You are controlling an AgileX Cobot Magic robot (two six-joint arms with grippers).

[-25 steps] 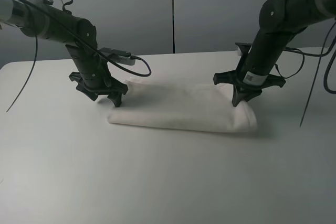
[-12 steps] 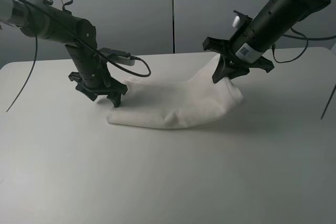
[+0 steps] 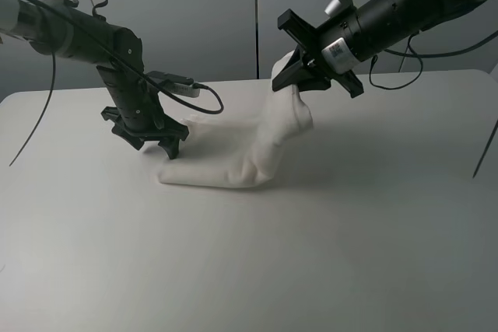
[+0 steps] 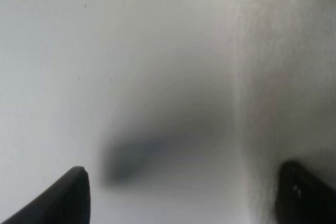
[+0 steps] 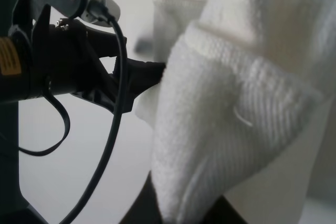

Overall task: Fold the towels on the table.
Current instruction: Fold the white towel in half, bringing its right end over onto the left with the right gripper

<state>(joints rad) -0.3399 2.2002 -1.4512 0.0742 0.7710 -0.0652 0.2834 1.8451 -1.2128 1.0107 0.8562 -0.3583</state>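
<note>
- Lifted since a second ago, the towel's (image 3: 233, 157) right end now hangs above the table (image 3: 327, 254), swung back over the part lying flat. I'd say the fold is about half made.
- Right gripper (image 3: 289, 74) is pinched tight on that raised end.
- Left gripper (image 3: 156, 148) sits at the towel's left end, spread wide, gripping nothing.
- No container shows anywhere.

Table (image 3: 249, 270) lies open in front of the towel (image 3: 233, 157).

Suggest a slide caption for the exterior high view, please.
Right end effector holds one towel end off the table; open left end effector stands beside the other.
</note>
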